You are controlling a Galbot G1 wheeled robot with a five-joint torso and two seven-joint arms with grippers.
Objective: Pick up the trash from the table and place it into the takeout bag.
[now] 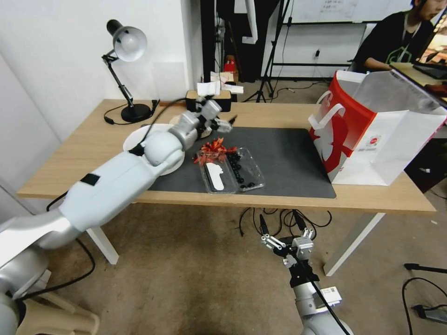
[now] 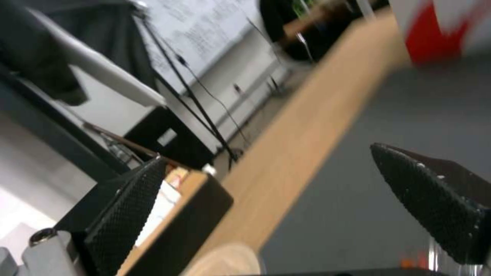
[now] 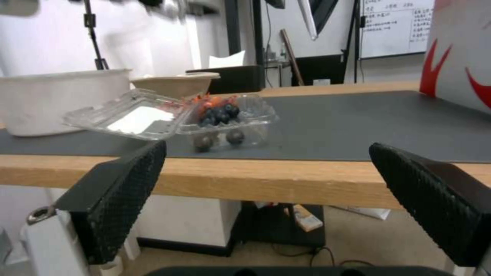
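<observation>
Both grippers empty; takeout bag [image 1: 368, 135] well apart.

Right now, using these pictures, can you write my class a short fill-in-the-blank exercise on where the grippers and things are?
1. The left gripper is over the table, its fingers ____.
2. The right gripper hangs ____ the table's front edge, fingers open.
3. The takeout bag stands at the mat's ____ end.
4. The clear tray holds dark ____.

Missing words: open; below; right; berries

Lab: whiteboard [image 1: 326, 9], tripods [image 1: 274, 51], cables [image 1: 284, 218]
</observation>
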